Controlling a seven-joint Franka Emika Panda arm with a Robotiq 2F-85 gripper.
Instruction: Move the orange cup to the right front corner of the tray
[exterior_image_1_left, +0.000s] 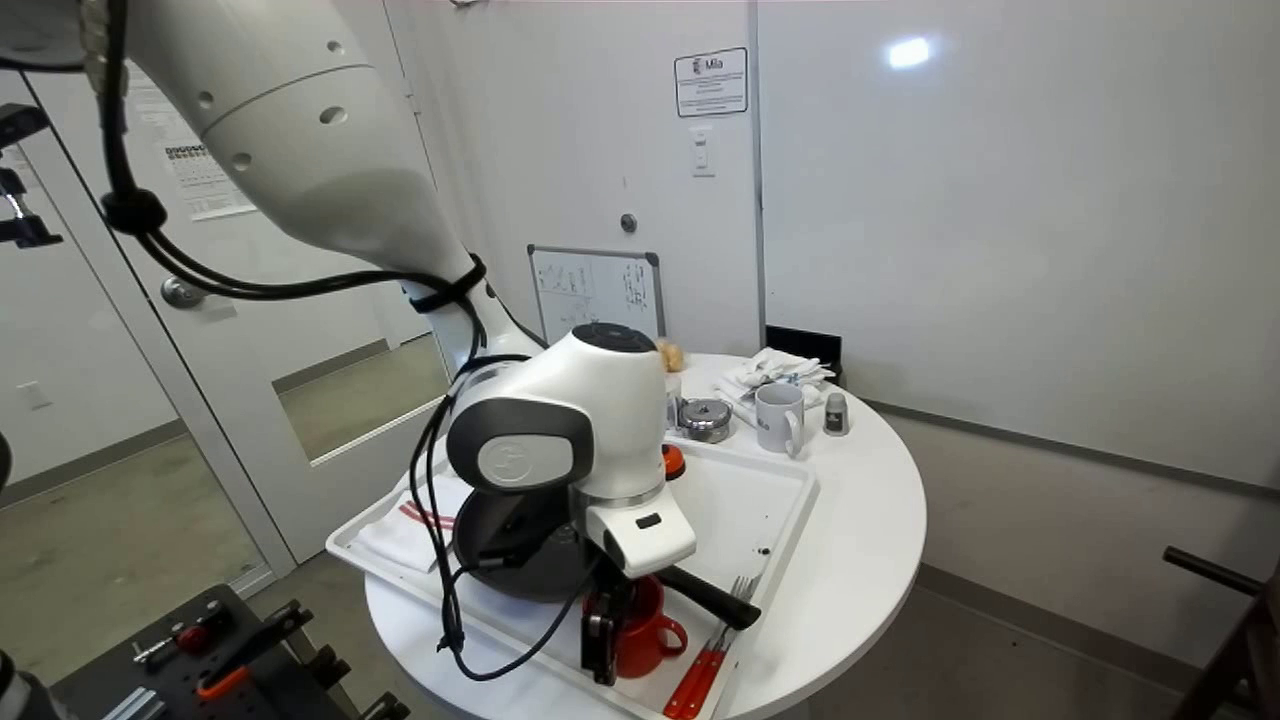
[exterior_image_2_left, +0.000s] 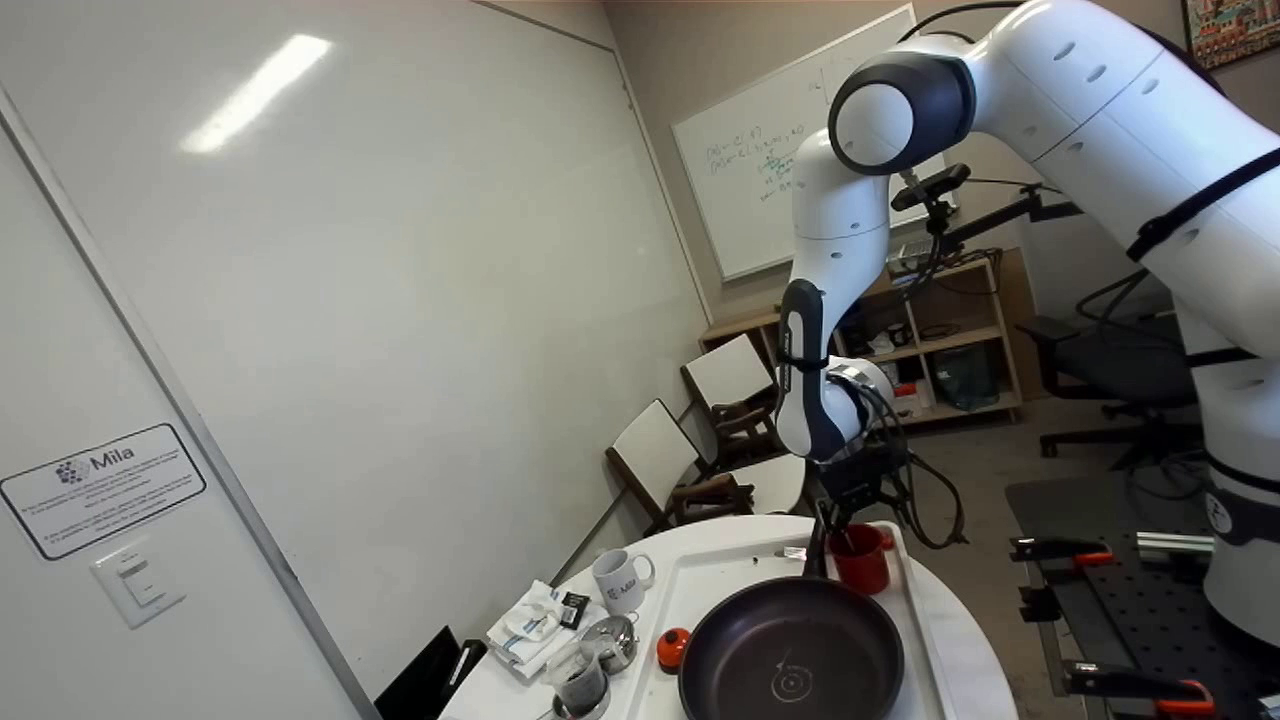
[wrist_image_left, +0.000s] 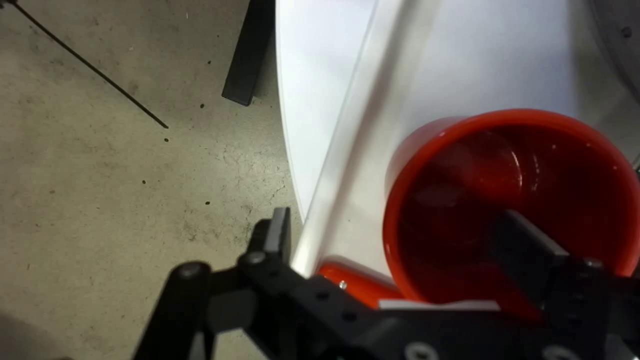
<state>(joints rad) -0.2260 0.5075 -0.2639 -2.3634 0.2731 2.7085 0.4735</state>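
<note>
1. The claw (wrist_image_left: 395, 215) is spread wide; in the wrist view its two fingers stand well apart, with part of the wall of the cup (wrist_image_left: 465, 195) between them.
2. One finger (wrist_image_left: 522, 240) reaches over the cup's mouth and looks to dip inside it; whether it touches the inner wall I cannot tell.
3. The opposite finger (wrist_image_left: 272, 235) is outside the cup, with a plain gap between it and the red wall, so the claw is not gripping the cup.
4. The cup, red-orange with a handle at its side, stands upright on the tray (exterior_image_1_left: 740, 505), near a corner, in both exterior views.
5. Red-handled cutlery (exterior_image_1_left: 695, 685) lies just beside the cup, also on the tray; fork tines show at its far end.
6. The black pan (exterior_image_2_left: 790, 650) sits near the cup, and its pan handle (exterior_image_1_left: 712, 598) runs close by, crossing over the cutlery.
7. Also on the tray are a small round orange-and-black thing (exterior_image_2_left: 672, 649) beside the pan and a white cloth (exterior_image_1_left: 400, 540) with red stripes.
8. The tray rests on the round white bench (exterior_image_1_left: 880, 520), which also carries a pale mug (exterior_image_1_left: 775, 415) and a small metal pot (exterior_image_1_left: 706, 418).
</note>
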